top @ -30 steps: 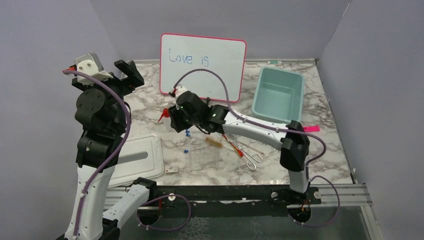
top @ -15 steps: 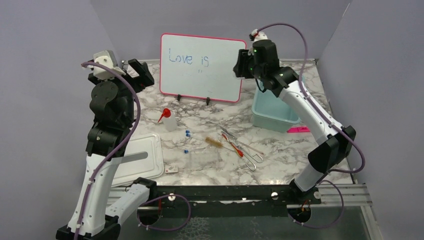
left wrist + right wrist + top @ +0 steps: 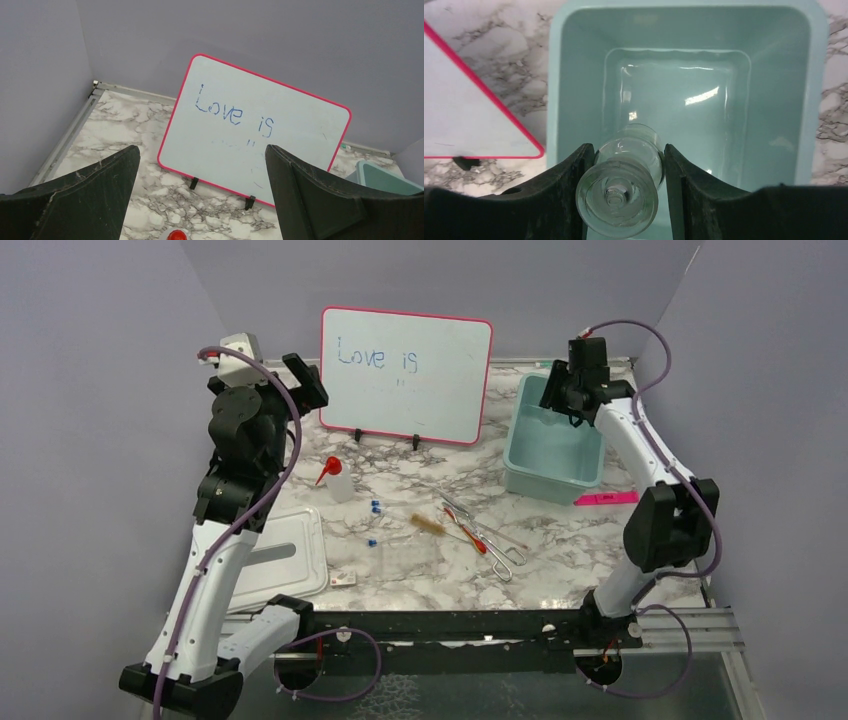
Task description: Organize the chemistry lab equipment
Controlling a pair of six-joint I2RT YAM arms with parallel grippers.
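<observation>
- Right claw [image 3: 626,167]: clenched on the little glass beaker [image 3: 620,192], gripped across its narrow waist and held above the inside of the teal bin [image 3: 815,95].
- Left claw [image 3: 202,152]: released, jaws wide apart, raised in the air facing the whiteboard [image 3: 260,125]; it holds nothing.
- On the tabletop [image 3: 420,475], not yet sorted: squeeze bottle [image 3: 337,480], blue-capped tubes [image 3: 376,506], clear rack [image 3: 408,560], metal tongs [image 3: 506,558], red and brown-handled tools [image 3: 455,527].
- Hazard: the beaker is smooth glass on a narrow hold, so it may slip or twist between the fingers.
- Hazard: let go from this height, it would likely strike the hard bin floor, and could chip or bounce.
- Hazard: the bin stands just beside the whiteboard's edge, so a sideways drift on the way down could catch the bin's rim or the board.
- Writing: "Love is" in blue marker on the whiteboard, with faint illegible marks below.
- Pink marker [image 3: 606,498]: dark print, too small to read.
- No brand names or labels legible elsewhere.
</observation>
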